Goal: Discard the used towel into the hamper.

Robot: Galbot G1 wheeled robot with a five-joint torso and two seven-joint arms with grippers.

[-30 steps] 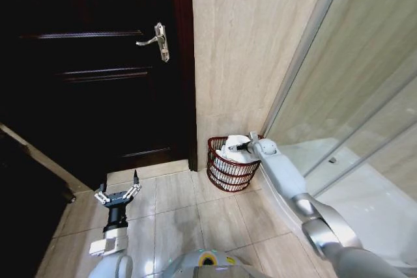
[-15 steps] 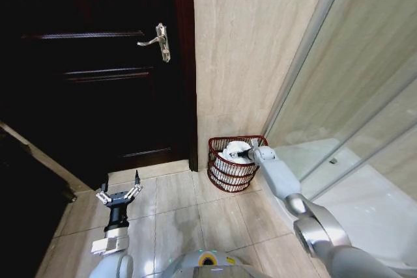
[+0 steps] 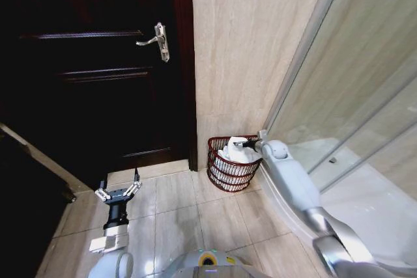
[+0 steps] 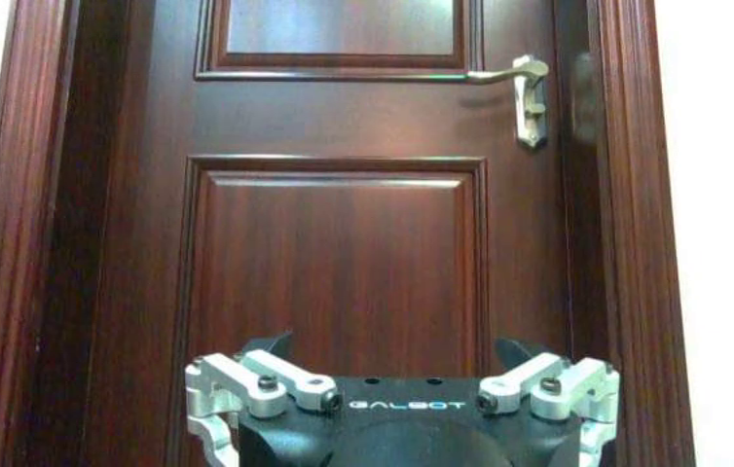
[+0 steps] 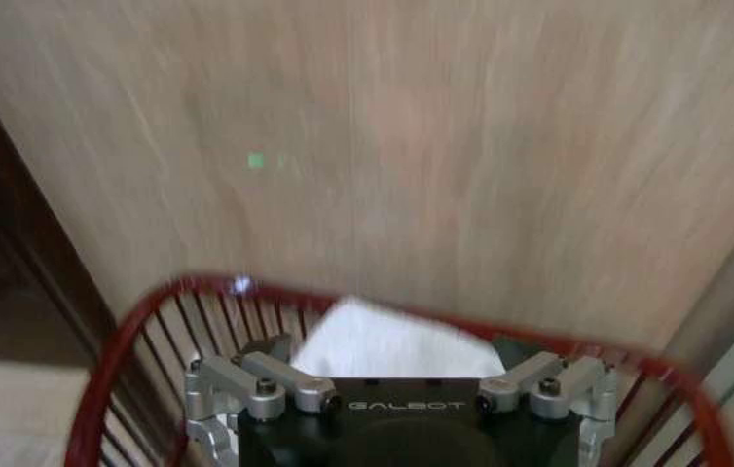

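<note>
White towel [image 3: 238,153] bunched in the hamper [image 3: 229,172], its long axis unclear; hamper upright against wall corner, rim up; right gripper [image 3: 245,142] over rim, finger spread hard to make out; left gripper [image 3: 118,191] spread apart, low, facing door [image 3: 98,63]

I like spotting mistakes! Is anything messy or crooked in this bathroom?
Nothing stands out. The white towel sits inside the hamper, which stands upright by the wall, with the right gripper over its rim.

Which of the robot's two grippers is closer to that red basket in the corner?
The right gripper. It hangs over the hamper, just above the white towel inside. The left gripper is well off to the side, over the floor tiles facing the door.
</note>
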